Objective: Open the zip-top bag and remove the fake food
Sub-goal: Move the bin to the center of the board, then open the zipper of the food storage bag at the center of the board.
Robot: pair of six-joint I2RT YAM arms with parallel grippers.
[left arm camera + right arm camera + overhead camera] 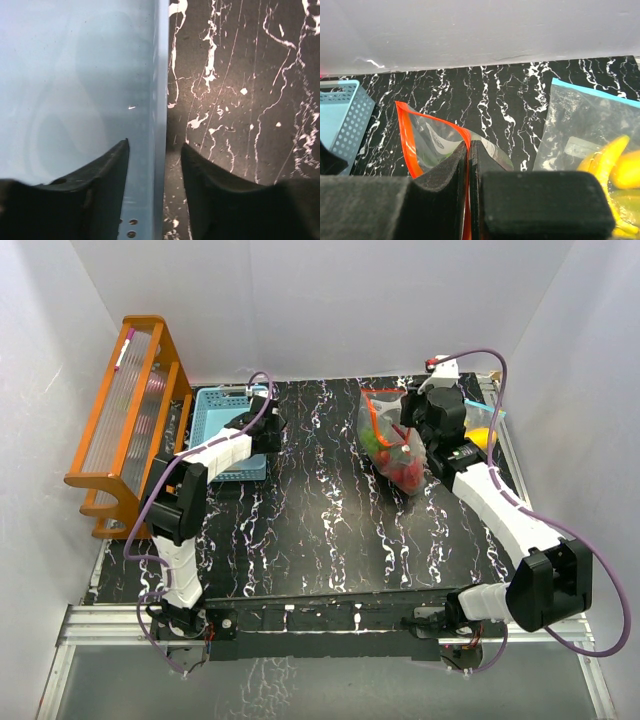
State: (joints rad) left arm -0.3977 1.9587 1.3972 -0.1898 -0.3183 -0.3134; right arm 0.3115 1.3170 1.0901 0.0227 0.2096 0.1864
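Orange-zip bag (427, 142) lower part hidden behind right gripper (469, 146), second bag (575, 117) with yellow fruit (609, 160) cut off at right edge, blue basket (345, 115) cropped left, its wall blurred in left wrist view

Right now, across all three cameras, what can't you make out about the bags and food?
- Orange-zip bag, top view: the fake food too small to count; the right end effector covers one side.
- Same bag, right wrist view: the shut fingers hide the seal where gripped.
- Blue-edged bag: cut off by that view's right edge.
- Basket, left wrist view: blurred close-up.
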